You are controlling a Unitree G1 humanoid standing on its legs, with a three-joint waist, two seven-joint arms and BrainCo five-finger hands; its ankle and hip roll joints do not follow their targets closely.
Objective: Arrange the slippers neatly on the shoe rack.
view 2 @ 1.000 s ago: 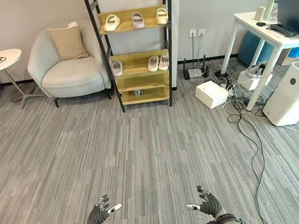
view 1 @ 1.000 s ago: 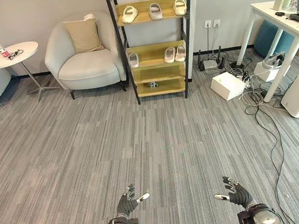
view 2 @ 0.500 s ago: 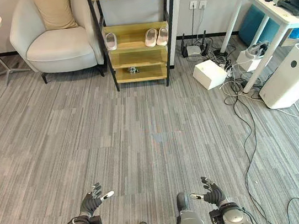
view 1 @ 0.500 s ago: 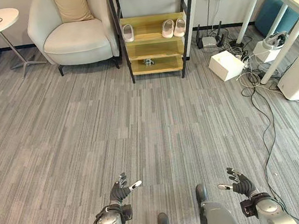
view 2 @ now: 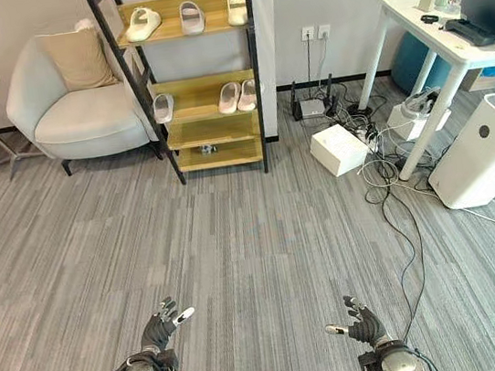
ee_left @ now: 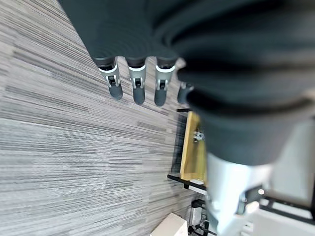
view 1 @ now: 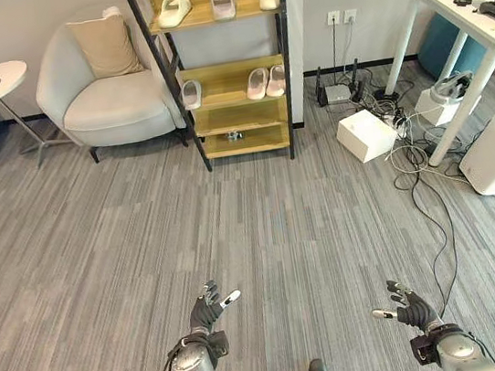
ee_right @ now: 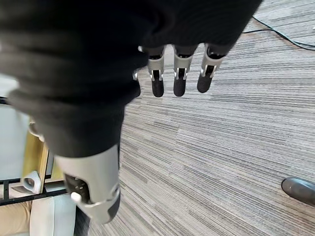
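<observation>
Left hand (view 1: 207, 314) and right hand (view 1: 411, 312), fingers spread and empty, hang well apart from the racked slippers (view 1: 265, 81).

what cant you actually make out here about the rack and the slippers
- Small object on the shoe rack's bottom shelf: too small to identify in either eye view.
- Slippers on the top shelf: too far away to tell which ones pair up.
- Left wrist view: the left hand covers most of the rack, leaving one yellow shelf edge.
- Right wrist view: the right hand hides most of the rack.
</observation>
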